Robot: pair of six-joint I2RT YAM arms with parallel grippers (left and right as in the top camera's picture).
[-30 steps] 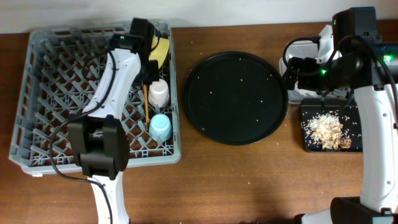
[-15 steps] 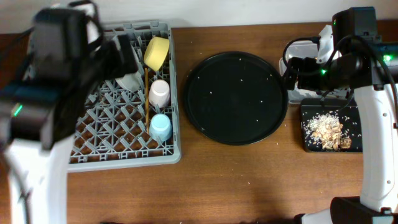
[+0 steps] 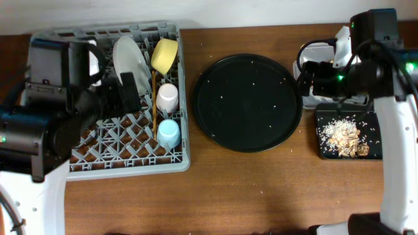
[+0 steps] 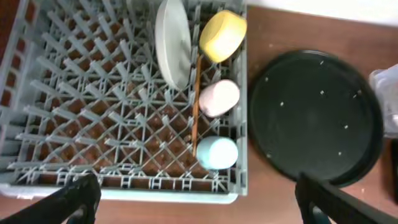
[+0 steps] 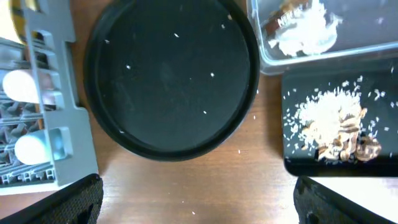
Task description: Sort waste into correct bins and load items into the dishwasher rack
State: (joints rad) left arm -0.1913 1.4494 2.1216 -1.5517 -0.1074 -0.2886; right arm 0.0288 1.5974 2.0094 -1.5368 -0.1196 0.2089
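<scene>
The grey dishwasher rack (image 3: 130, 166) holds a pale plate (image 3: 129, 62) standing on edge. Beside it are a yellow bowl (image 3: 164, 55), a pink cup (image 3: 167, 98), a light-blue cup (image 3: 169, 134) and thin chopsticks (image 3: 153, 98). My left gripper (image 4: 199, 208) hangs high over the rack's front edge, open and empty. My right gripper (image 5: 199, 205) is open and empty above bare table, in front of the round tray. The clear tub (image 5: 373, 46) contains a crumpled white napkin (image 5: 301, 31) and a brownish wrapper (image 5: 280, 22). Food scraps with rice (image 5: 336, 134) lie in the shallow black tray (image 5: 379, 93).
A large round black tray (image 3: 248, 101) with scattered rice grains lies between the rack and the bins. The left arm's body looms over the rack's left half in the overhead view. Stray rice grains dot the wooden table.
The left gripper has opened and pulled up and back from the rack's far corner toward the left front. The plate now stands free in the rack. The right arm has barely moved.
</scene>
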